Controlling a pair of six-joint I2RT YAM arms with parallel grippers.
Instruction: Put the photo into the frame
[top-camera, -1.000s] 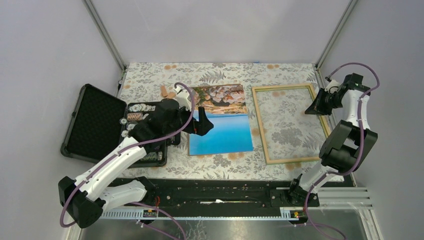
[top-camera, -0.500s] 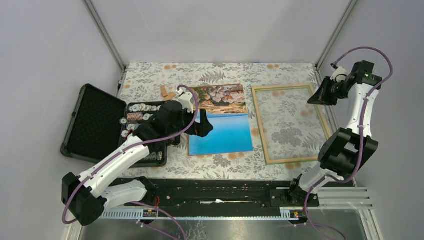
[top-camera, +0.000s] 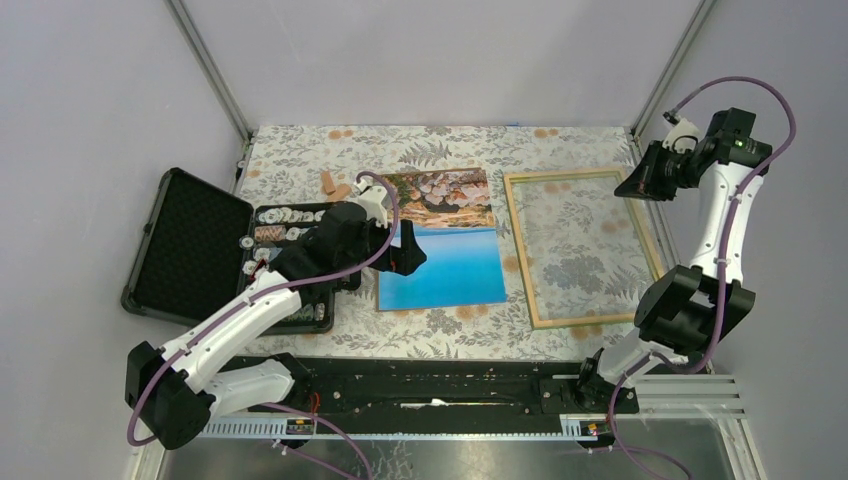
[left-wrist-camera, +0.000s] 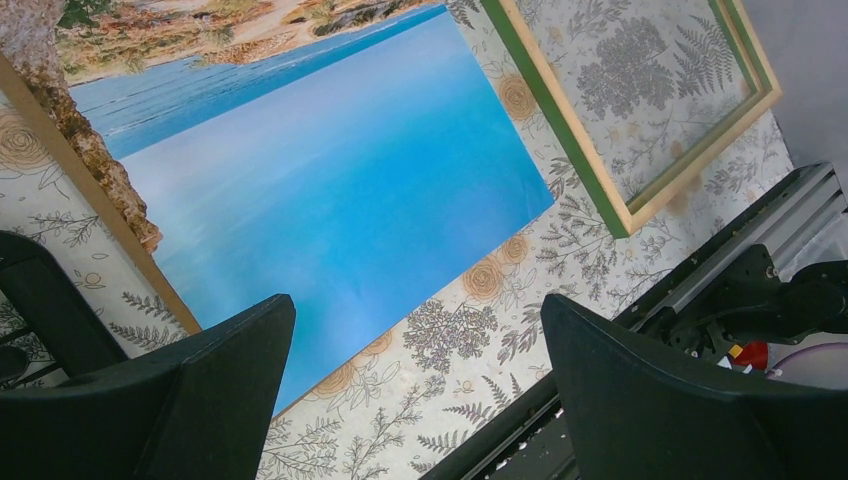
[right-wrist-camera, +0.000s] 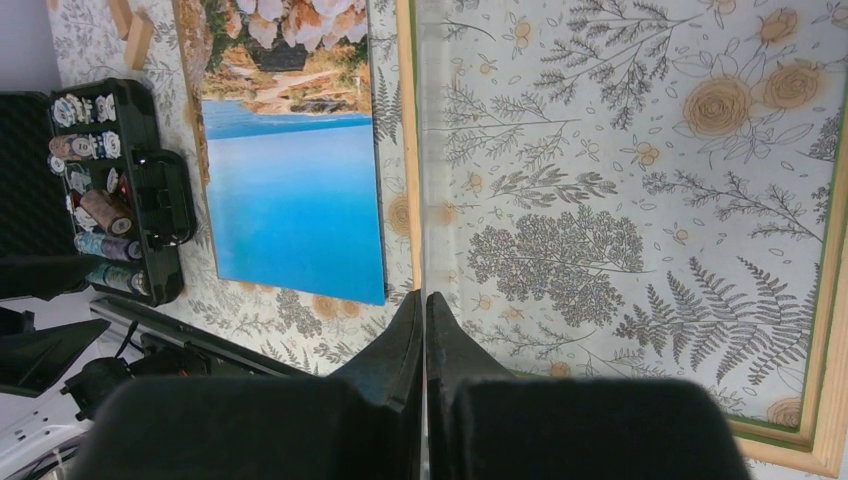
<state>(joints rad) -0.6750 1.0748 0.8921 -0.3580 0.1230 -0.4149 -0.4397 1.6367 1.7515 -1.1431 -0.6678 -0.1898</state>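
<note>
Overhead from behind, wrists looking down — all share photo (top-camera: 445, 270)

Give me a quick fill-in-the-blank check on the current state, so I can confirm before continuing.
The photo lies flat on the table to the ____ of the frame.
The left gripper, above the photo's edge, is ____.
The right gripper, holding a clear sheet, is ____.
Missing words: left; open; shut.

— Which colours are seen on the photo (top-camera: 445, 265)?
— Bright blue is shown, with brown-pink rock at one end.
— And the frame (top-camera: 521, 250)?
— Light wood, edged in green. The tablecloth (top-camera: 440, 150) is printed with grey ferns and tan roses; the case (top-camera: 190, 245) is black.
</note>
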